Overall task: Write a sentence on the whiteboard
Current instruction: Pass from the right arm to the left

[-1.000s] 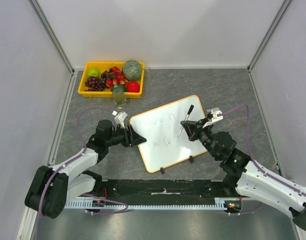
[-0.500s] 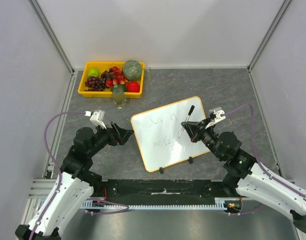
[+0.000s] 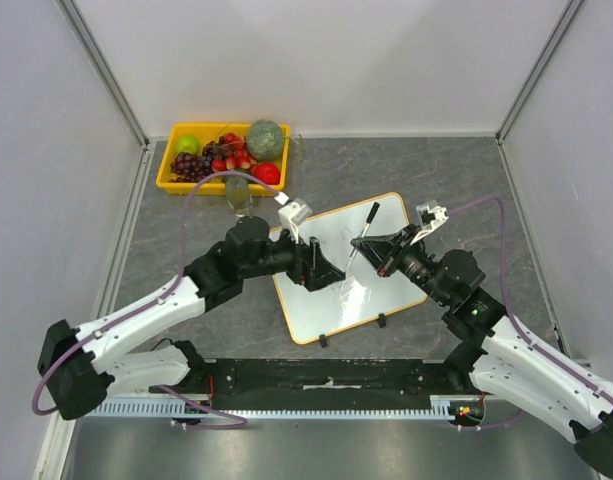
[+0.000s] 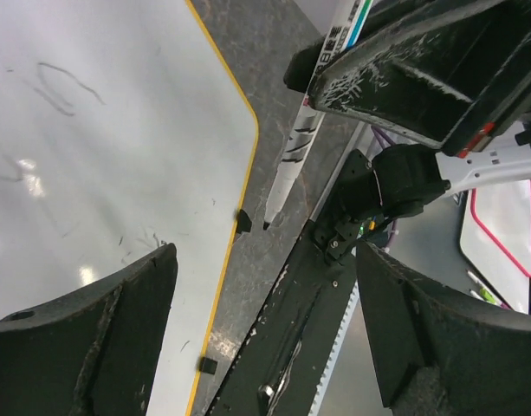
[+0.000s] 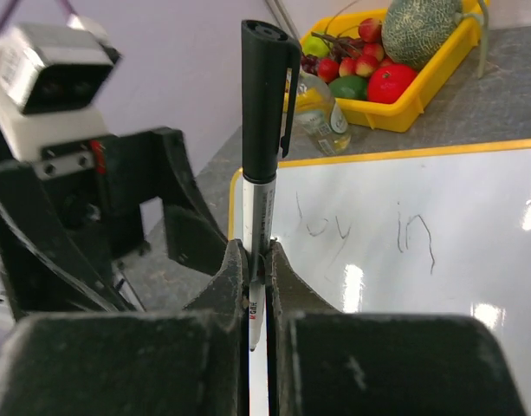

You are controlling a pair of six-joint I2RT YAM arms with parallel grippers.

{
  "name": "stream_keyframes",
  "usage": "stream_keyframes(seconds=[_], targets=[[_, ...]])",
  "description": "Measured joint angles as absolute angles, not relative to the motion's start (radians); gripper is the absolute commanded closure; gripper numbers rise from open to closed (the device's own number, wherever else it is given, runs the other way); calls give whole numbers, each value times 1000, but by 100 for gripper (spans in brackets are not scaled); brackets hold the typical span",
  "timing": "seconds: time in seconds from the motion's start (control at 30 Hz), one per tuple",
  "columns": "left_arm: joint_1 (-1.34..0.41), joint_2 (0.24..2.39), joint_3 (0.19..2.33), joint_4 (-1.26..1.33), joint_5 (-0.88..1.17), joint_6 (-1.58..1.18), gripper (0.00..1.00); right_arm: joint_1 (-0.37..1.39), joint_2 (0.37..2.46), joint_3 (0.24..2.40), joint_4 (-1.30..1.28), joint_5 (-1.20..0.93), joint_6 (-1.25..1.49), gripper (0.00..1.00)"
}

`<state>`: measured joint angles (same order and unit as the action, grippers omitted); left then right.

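Holding marker (image 5: 265,130) in R gripper (image 5: 256,260), clenched tight on it at board (image 3: 331,312) edge; L gripper (image 3: 319,270) spread wide, hanging over board, faint "Joy in" writing (image 5: 321,225) visible.

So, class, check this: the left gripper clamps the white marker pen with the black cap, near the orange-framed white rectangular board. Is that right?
One slip: the right gripper clamps the white marker pen with the black cap, as the right wrist view shows. The left gripper is open and empty. The orange-framed white rectangular board is indeed near.
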<state>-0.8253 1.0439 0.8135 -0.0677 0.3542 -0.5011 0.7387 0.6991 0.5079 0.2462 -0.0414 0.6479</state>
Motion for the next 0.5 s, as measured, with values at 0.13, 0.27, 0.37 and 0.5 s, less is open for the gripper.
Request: stream_keyframes(seconds=[0.13,0.27,0.37,0.5], targets=[[-863,1166,826,24,382,-495,23,709,715,508,310,-94,710,100],[-884,1245,853,86,403,-492,46,704,724,508,362,-130,757,100],[-891,1266,868,125,404,-491,73,702,732,507,382,-146,776,100],[-904,1264,874,164,429,-475,98,694,741,506,388,-144,797,99]])
